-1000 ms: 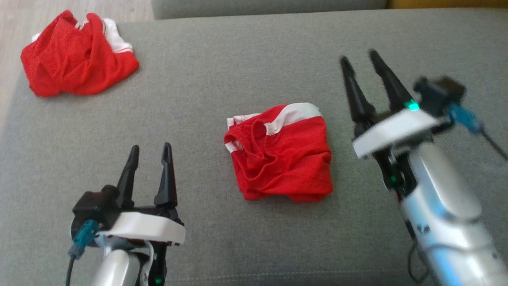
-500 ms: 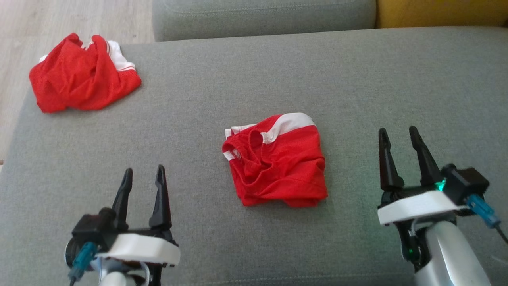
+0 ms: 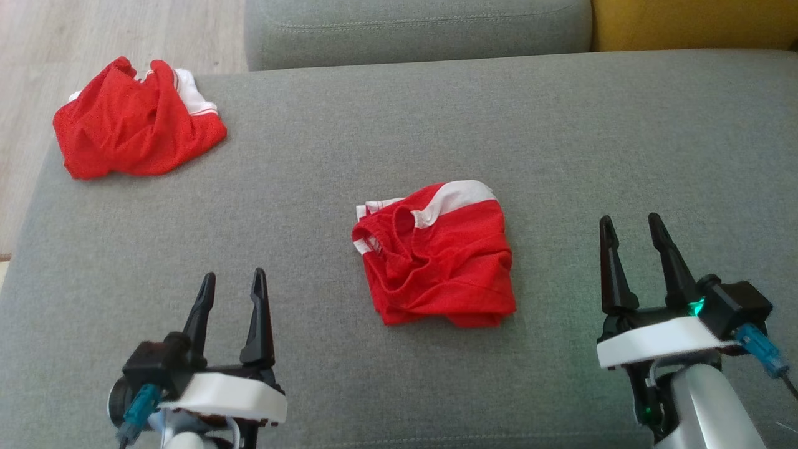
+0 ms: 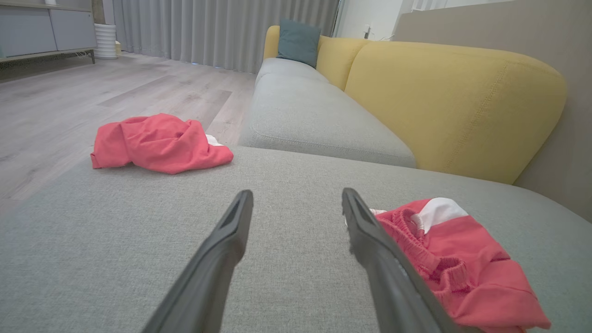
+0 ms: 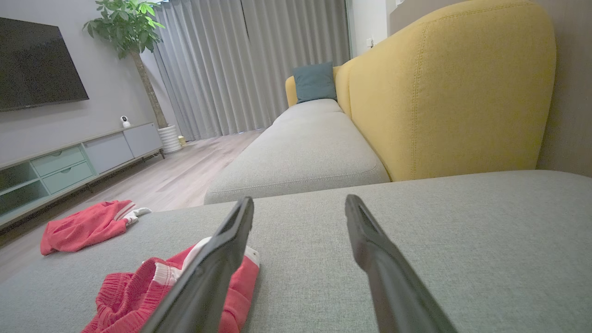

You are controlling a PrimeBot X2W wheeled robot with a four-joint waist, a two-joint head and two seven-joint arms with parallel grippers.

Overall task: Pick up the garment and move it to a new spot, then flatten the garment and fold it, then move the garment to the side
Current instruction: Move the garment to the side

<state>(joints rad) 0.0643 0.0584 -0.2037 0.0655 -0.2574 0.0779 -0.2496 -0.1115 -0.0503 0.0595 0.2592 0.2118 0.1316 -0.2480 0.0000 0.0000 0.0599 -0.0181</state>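
Down and back toward the near edge of the grey seat cushion (image 3: 561, 137) has come the right gripper (image 3: 629, 218), which a second ago stood raised beside the folded garment (image 3: 436, 255); the head camera has also shifted a little. The left gripper (image 3: 234, 275) has hardly moved.

Both grippers have their two dark, tapering fingers spread apart, with nothing between them. The folded garment lies on the middle of the cushion, slightly nearer the near edge than the far one, between the two grippers and touching neither. It sits ahead of the left gripper and to its right, and ahead of the right gripper and to its left.

It is a red mesh fabric, folded into a rough, rumpled square. A broad white band crosses its far edge, and a gathered elastic waistband curls on its left side – the ruching is plain in the left wrist view. Its lower edge is layered and uneven.

A crumpled garment (image 3: 134, 128) of the same red and white lies bunched at the cushion's far-left corner. The cushion itself is a coarse grey weave, flat and rounded at the edges.
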